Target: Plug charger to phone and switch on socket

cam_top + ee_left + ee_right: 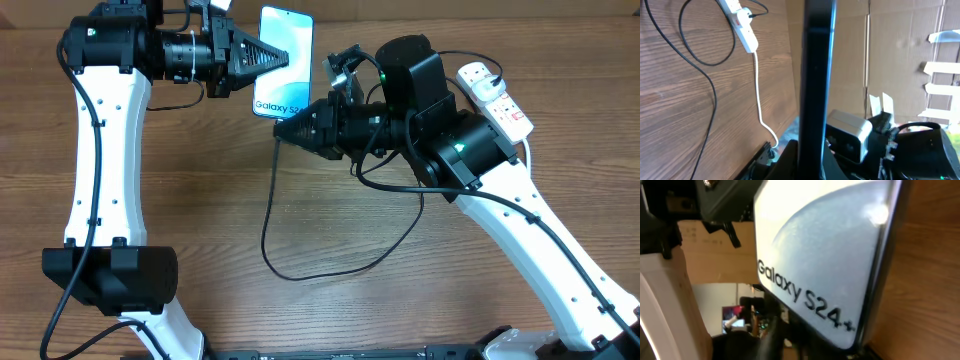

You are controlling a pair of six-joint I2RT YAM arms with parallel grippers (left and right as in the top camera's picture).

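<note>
Near the table's [200, 200] far edge, the left gripper [283, 57] clamped the phone [290, 35] by its front and back. It was probably rigid, slick and light. The right gripper [283, 128] looked closed on the limp charger [268, 220] near its tip.

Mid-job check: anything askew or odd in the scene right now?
Only the phone: it is not lying flat but held up, tilted, in the left gripper, with the right gripper at its lower end. Nothing looks spilled or damaged.
</note>
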